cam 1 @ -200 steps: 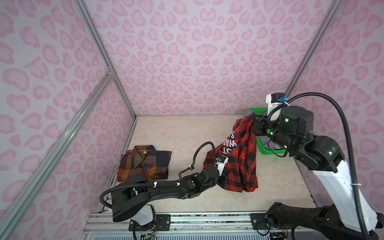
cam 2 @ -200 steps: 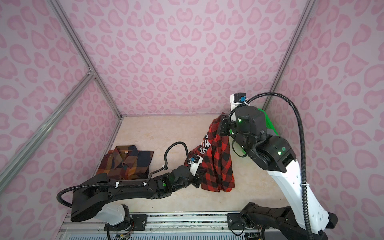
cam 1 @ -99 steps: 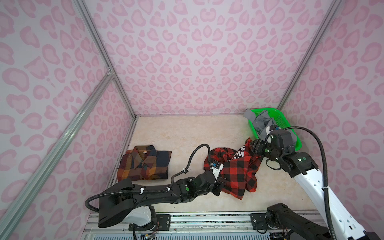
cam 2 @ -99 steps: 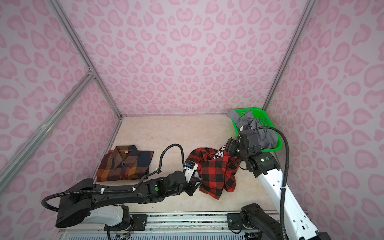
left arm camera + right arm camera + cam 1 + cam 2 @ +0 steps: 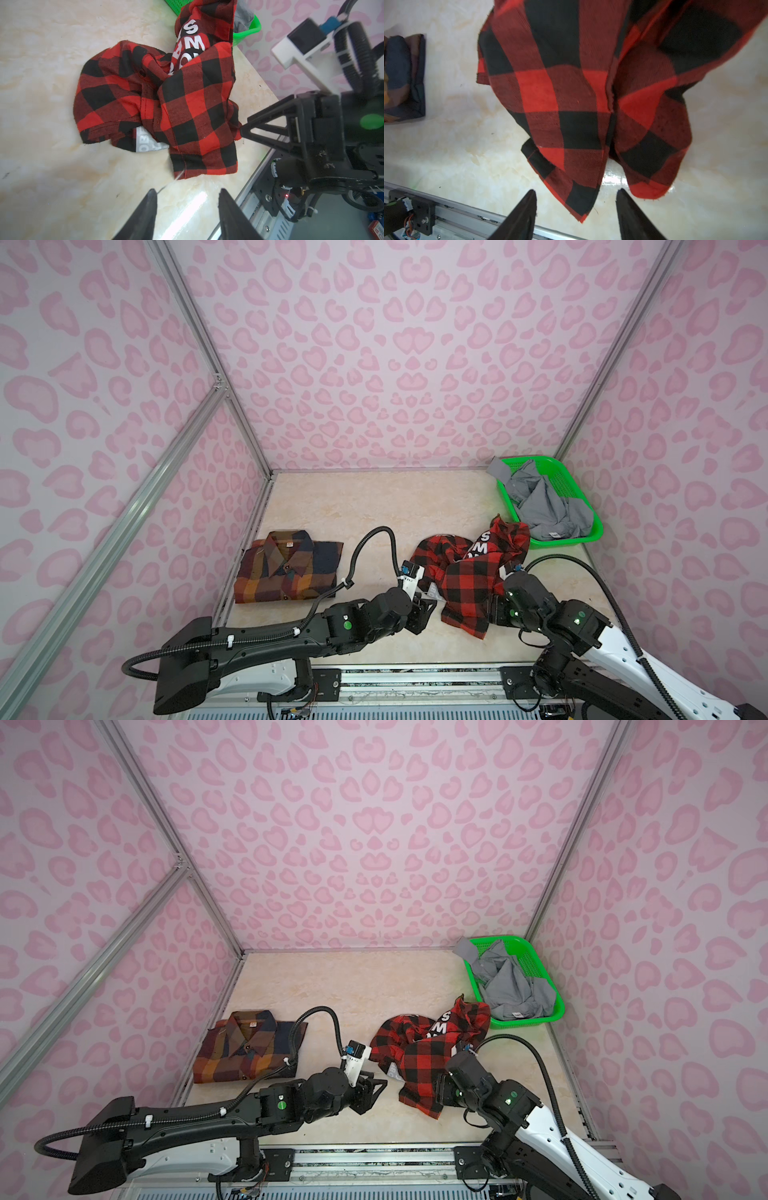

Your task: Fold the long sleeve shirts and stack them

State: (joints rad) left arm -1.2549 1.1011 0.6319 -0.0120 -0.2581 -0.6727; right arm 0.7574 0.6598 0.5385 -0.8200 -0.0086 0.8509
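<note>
The red-and-black flannel (image 5: 469, 572) (image 5: 424, 1052) lies in a crumpled heap on the table, right of centre, with white lettering showing on top. My left gripper (image 5: 426, 610) (image 5: 188, 190) stands open just off its near-left edge, nothing between the fingers. My right gripper (image 5: 442, 1090) (image 5: 576, 190) is open at its near-right edge, where a loose hem corner of the flannel (image 5: 581, 93) reaches between the fingertips. The brown-orange-navy plaid shirt (image 5: 289, 568) (image 5: 249, 1048) lies folded at the left. The grey shirt (image 5: 544, 506) (image 5: 511, 986) sits bunched in the basket.
A green mesh basket (image 5: 569, 540) (image 5: 528, 1022) stands in the back right corner, and the flannel's far end touches it. Pink patterned walls close in three sides. A metal rail (image 5: 415, 674) runs along the table's front edge, close behind both grippers.
Both grippers have opened and let go of the flannel, which dropped from hanging into a heap. The right arm came down and back toward the front edge.
</note>
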